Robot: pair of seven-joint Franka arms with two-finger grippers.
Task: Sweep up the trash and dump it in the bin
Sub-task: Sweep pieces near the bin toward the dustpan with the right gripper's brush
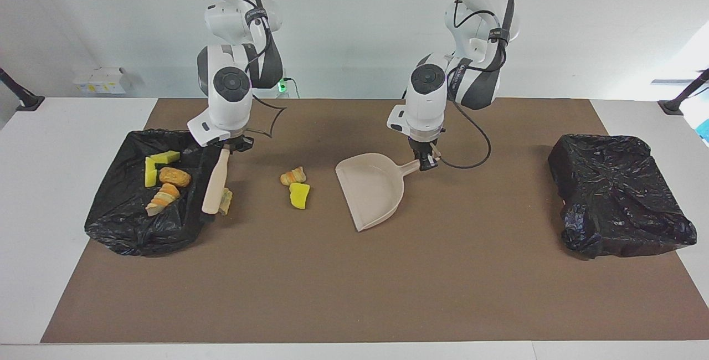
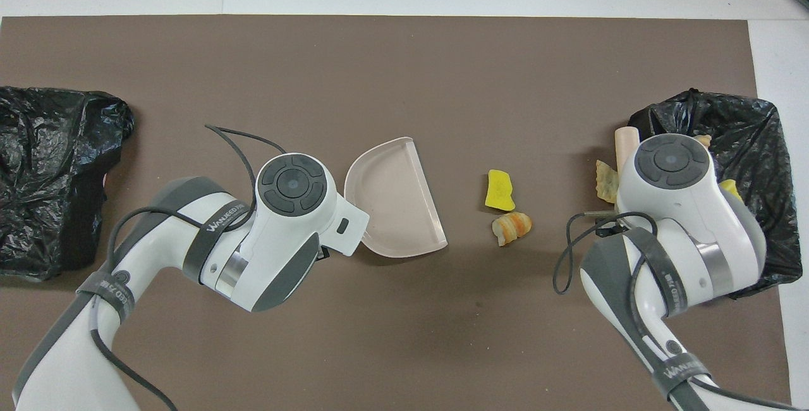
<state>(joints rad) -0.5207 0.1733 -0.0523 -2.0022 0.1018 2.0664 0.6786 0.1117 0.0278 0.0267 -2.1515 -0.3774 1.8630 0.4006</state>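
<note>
Facing view: right gripper (image 1: 239,144) clenches the brush (image 1: 216,181) beside the bin (image 1: 119,226); left gripper (image 1: 425,162) grips the dustpan (image 1: 372,189). Overhead view: two loose trash (image 2: 504,208) scraps lie near the dustpan, probably light and squashy, so better swept than pinched.

The right arm is reached down from its base toward its own end of the tabletop, wrist pointed downward, and the right gripper (image 1: 226,148) is seen low, its jaws closed on the top of the beige wooden brush handle (image 1: 215,181). The left arm is bent at the elbow and lowered near the middle of the tabletop; the left gripper (image 1: 425,164) is clamped on the stub handle of the beige plastic dustpan (image 1: 372,194).
</note>
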